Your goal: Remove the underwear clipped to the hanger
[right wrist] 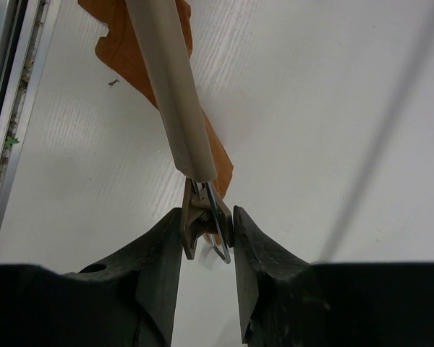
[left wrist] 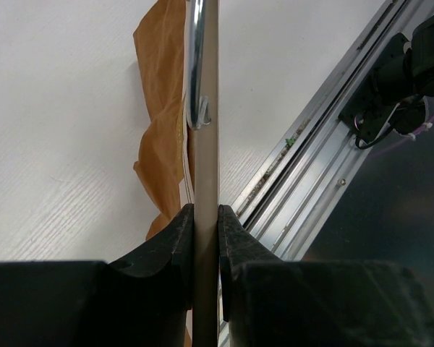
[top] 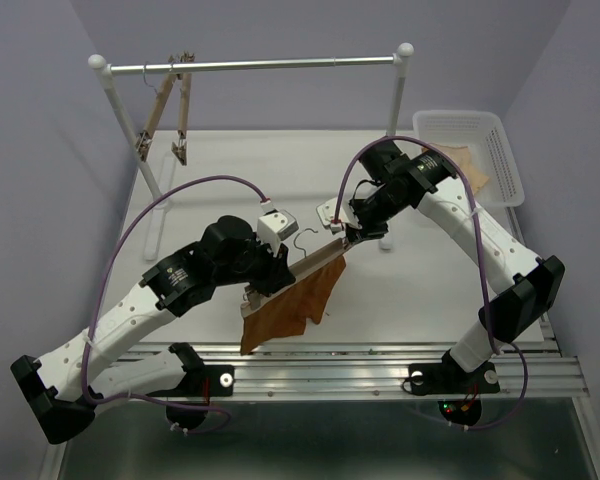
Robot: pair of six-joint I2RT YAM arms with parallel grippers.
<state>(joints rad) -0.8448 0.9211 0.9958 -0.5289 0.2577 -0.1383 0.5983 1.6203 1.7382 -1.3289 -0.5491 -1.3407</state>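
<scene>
The white table [top: 230,170] fills the middle of the top view, with a clothes rack [top: 280,66] standing across its far edge. The left arm [top: 130,310] reaches from the lower left corner toward the centre, lying low, its wrist pointing to the right of the frame. The right arm [top: 490,240] rises from the lower right, bends near the upper right and folds back down toward the centre. A white basket [top: 460,115] sits at the upper right with a pale peach cloth [top: 472,160] inside. Two bare wooden hangers [top: 165,115] hang from the rack at the upper left.

The underwear [top: 285,310], rust-orange, droops just below the centre from the hanger [top: 315,260], whose bar slants from lower left to upper right. The left gripper [left wrist: 206,217] is clenched on the bar, one finger on each side, and the cloth falls away beyond the fingertips on the bar's left in the wrist view. The right gripper [right wrist: 208,224] is at the bar's upper-right end, its fingers [right wrist: 166,246] pressed against both sides of the metal clip [right wrist: 201,217], grasping it. There the cloth lies beyond the clip, at the top of the wrist view. Whether the clip holds any fabric cannot be told. The wire hook [top: 302,240] rises from the bar between the two grippers.
</scene>
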